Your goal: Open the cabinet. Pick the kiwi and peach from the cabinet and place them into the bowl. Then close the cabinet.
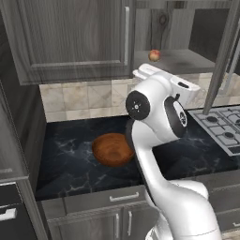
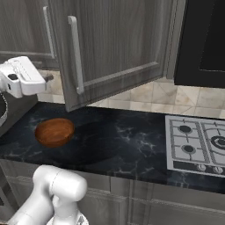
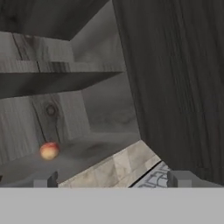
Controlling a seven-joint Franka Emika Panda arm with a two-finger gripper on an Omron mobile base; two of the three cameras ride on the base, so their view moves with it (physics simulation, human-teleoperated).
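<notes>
The cabinet (image 1: 70, 37) has its left door shut, and its right door (image 2: 118, 48) swung wide open towards me. The peach (image 3: 49, 150), pink-red and yellow, rests on the bottom shelf inside, at the lower left of the hand view; it is also the peach (image 1: 154, 55) above my arm. My gripper (image 3: 113, 179) is open and empty, raised in front of the opening, with the peach ahead and to the left of its left fingertip (image 3: 46, 179). The wooden bowl (image 1: 112, 149) sits empty on the counter below. The kiwi is out of view.
The open door (image 3: 175, 87) stands close on the gripper's right. A shelf board (image 3: 57, 78) crosses the cabinet above the peach. A gas hob (image 2: 197, 145) lies at the counter's right end. The black marble counter (image 2: 114, 140) has tiles behind it.
</notes>
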